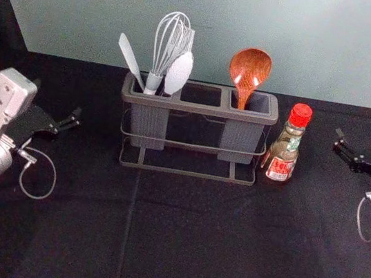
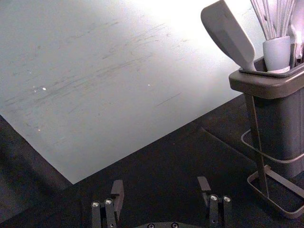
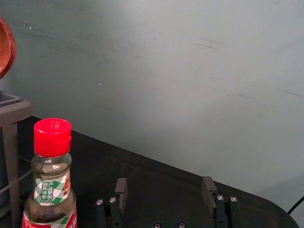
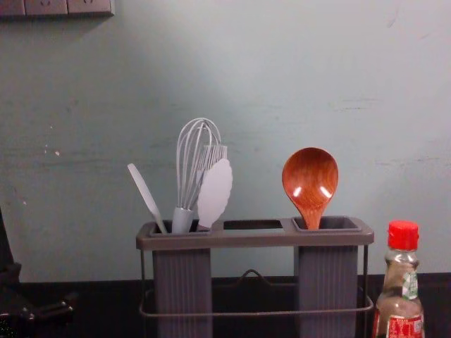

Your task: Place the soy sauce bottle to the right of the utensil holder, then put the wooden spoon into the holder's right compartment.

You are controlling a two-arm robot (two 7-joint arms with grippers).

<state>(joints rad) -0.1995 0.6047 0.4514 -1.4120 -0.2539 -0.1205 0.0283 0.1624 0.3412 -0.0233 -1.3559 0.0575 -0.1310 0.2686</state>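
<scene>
You have the utensil holder (image 1: 252,95) standing upright on the black-covered counter (image 1: 183,250), with its wire frame around the lower part. The soy sauce bottle (image 1: 285,152) stands upright just to the right of the holder, red cap (image 1: 301,115) on top and its red-and-white label facing you; you cannot tell whether the glass touches the frame. The wooden spoon (image 1: 248,71) is in the holder's right compartment (image 4: 328,289), handle down and bowl up, its bowl rising well above the rim.

In the holder's left compartment (image 4: 182,289) you see a whisk (image 4: 183,220), a brush (image 4: 215,152), a pale scalloped utensil (image 4: 214,193) and a slim spatula (image 4: 144,193) that tilts outward, away from the spoon's side. Behind the holder rises a pale green wall (image 4: 246,84), and up to the holder's left your chest view catches a socket panel (image 4: 56,7) on it.

Your right claw (image 1: 363,129) is to the right of the holder, beyond the bottle and apart from it; in its wrist view the two fingers stand wide. Your left claw (image 1: 57,99) is to the left of the holder, apart from it, and its fingers are spread wide too.
</scene>
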